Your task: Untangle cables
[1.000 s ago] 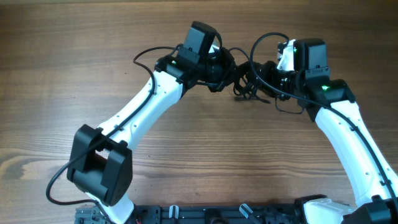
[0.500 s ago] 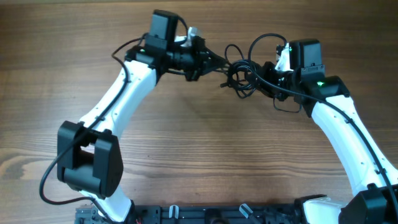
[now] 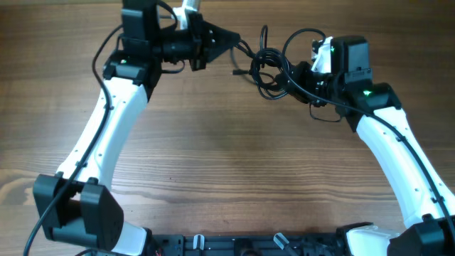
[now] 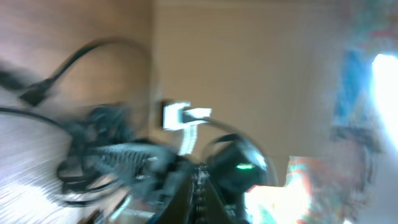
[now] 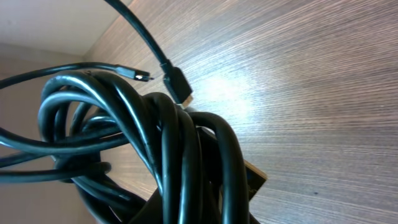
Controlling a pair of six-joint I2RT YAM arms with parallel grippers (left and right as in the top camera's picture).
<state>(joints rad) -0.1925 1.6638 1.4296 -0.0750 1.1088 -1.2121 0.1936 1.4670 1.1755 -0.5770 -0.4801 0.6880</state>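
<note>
The cables are a knotted bundle of thin black cords hanging above the table at the top centre, with one loose plug end sticking out left. My left gripper is to the upper left of the bundle, shut on one strand stretched from it. My right gripper is shut on the bundle's right side. In the right wrist view the thick coil fills the jaws, with two plug ends over the wood. The left wrist view is blurred; the bundle and jaws show.
The wooden table lies under both arms. A black rail runs along the front edge. The left arm spans the left side, the right arm the right. A wide cable loop rises beside the right wrist.
My left gripper has swung left and toward the far edge, drawing one strand out of the bundle. The bundle has shifted slightly left. The right gripper has stayed nearly still, holding on.
</note>
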